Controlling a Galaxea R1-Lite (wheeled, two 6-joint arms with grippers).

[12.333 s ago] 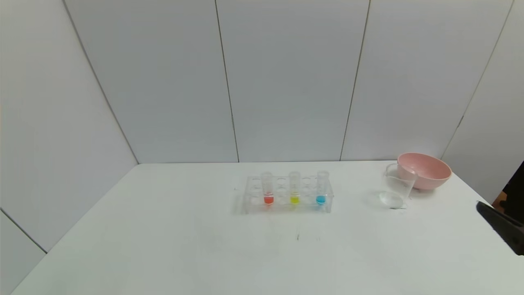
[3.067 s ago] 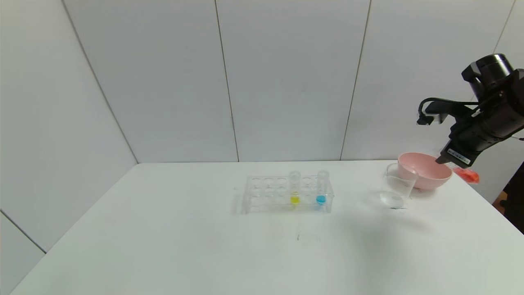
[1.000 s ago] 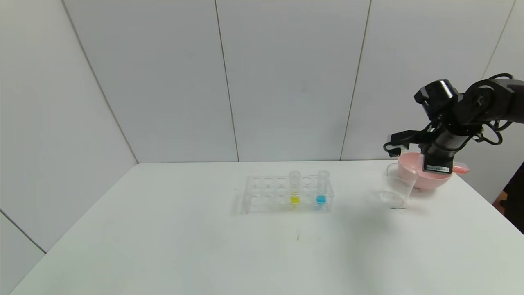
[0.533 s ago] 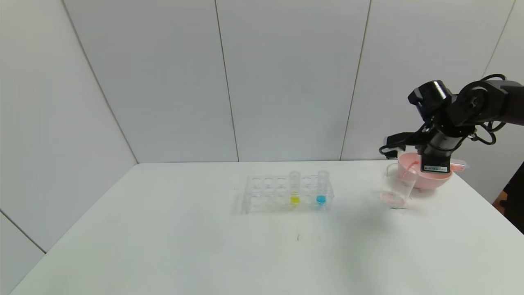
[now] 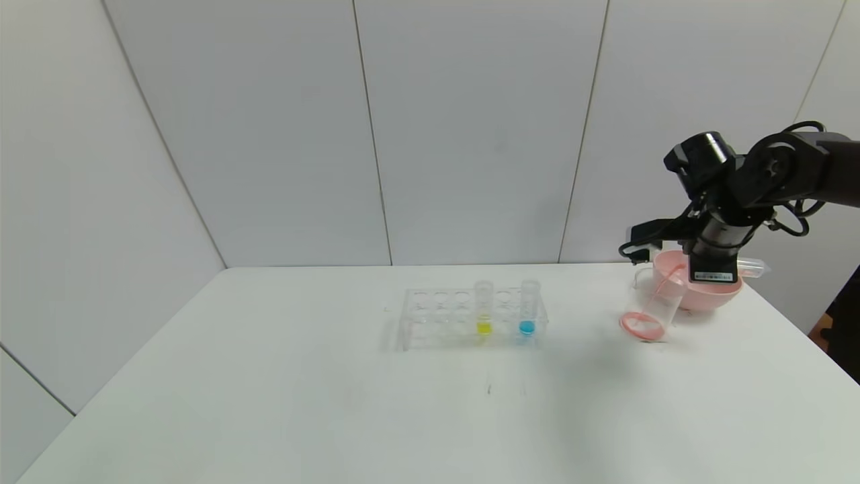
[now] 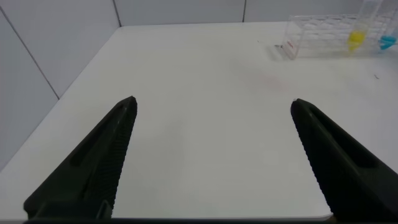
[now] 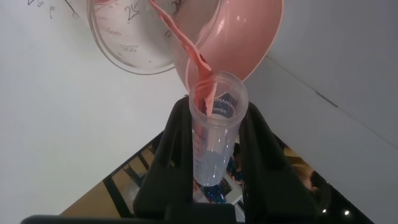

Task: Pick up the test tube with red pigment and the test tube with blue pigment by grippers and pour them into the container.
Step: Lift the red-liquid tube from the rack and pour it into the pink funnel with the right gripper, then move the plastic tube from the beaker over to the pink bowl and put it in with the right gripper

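My right gripper (image 5: pixel 713 270) is shut on the test tube with red pigment (image 7: pixel 213 118), tipped mouth down over the clear beaker (image 5: pixel 653 304). A red stream (image 7: pixel 180 37) runs from the tube mouth into the beaker (image 7: pixel 127 37), and red pigment lies at the beaker's bottom (image 5: pixel 641 325). The tube's rounded end (image 5: pixel 752 269) sticks out to the right, nearly empty. The test tube with blue pigment (image 5: pixel 528 310) stands upright in the clear rack (image 5: pixel 440 321), next to a yellow-pigment tube (image 5: pixel 484 310). My left gripper (image 6: pixel 211 109) is open and empty over the table's near left part.
A pink bowl (image 5: pixel 722 296) stands right behind the beaker, touching or nearly touching it; it also shows in the right wrist view (image 7: pixel 249 37). The rack shows far off in the left wrist view (image 6: pixel 311 42). White walls close the table's back and sides.
My right gripper has come down left over the beaker and tipped the red tube further. The red pigment has run from the tube into the beaker. The rack no longer holds the red tube.
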